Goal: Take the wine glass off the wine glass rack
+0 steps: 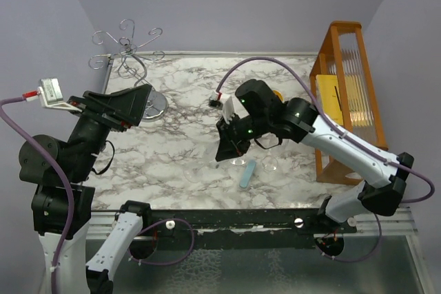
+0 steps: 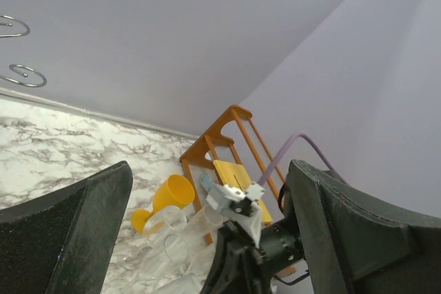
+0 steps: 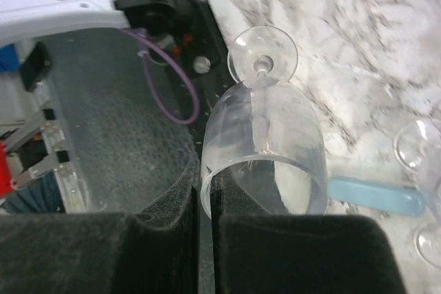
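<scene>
**Glass off the rack, pinched by its rim**

Nearest the arm bases, the right hand (image 3: 205, 218) is closed almost fully, its two dark padded fingers clamping one wall of the rim of a clear, thin-walled wine glass (image 3: 265, 149). The bowl hangs beyond the pads, and the stem and round foot point away towards the near rail. It hangs over the white marbled tabletop (image 1: 179, 149). I cannot tell whether any part touches.

The glass looks light, stiff and slick, and brittle at that thin lip. A pinch on one wall could let it swing or chip, so the stem or the lower bowl would likely be the safer hold.

Below it lie a pale blue flat stick (image 3: 375, 196) and other clear glasses (image 3: 420, 146).

Farther back on the left, the left hand (image 1: 141, 103) stands spread wide with nothing in it, high above the round shiny base of the silvery wire wine glass rack (image 1: 127, 49). The looping arms that show carry no glass. The held glass is well apart from the rack.

At the far right stands a tall orange wooden slatted rack (image 1: 344, 94).
</scene>
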